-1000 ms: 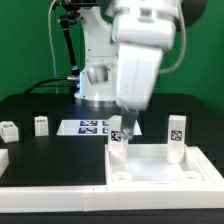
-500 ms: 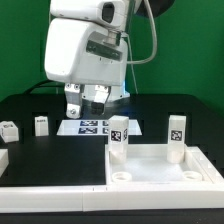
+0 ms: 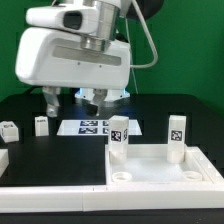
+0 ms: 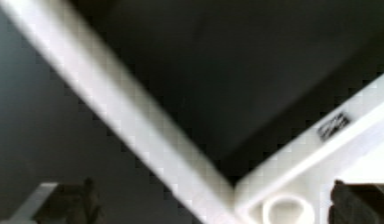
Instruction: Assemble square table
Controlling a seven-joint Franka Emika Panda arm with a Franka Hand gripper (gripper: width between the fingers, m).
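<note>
Gripper: the gripper (image 3: 72, 102) hangs above the tabletop (image 3: 150, 108), over its near part toward the exterior view's left. It is under the big white arm (image 3: 75, 50).
Tool state: the fingers (image 4: 64, 200) stand wide apart, with nothing between them. No part touches them.
Slab: the slab (image 3: 165, 165) lies flat at the tabletop's near corner on the exterior view's right. Its rimmed hollow face looks up.
Legs on slab: one leg (image 3: 118, 135) stands upright at the slab's far corner on the exterior view's left. A second leg (image 3: 176, 135) stands upright by the far rim, more toward the right. Both show a tag to the camera.
Loose legs: two more legs stand on the tabletop near its edge on the exterior view's left, one leg (image 3: 10, 130) closest to the edge. The other leg (image 3: 41, 125) is just beside it. Both are well apart from the slab.
Marker board: the marker board (image 3: 95, 127) lies flat between the loose legs and the slab.
Bar: a white bar (image 3: 55, 186) runs along the tabletop's near edge and reaches the slab.
Wrist view: it is blurred. A long bar (image 4: 118, 110) meets a slab (image 4: 358, 110) corner with a round hole (image 4: 278, 207), and a tag (image 4: 335, 125) sits on the slab's edge. The gripper (image 4: 210, 205) is near this corner.
</note>
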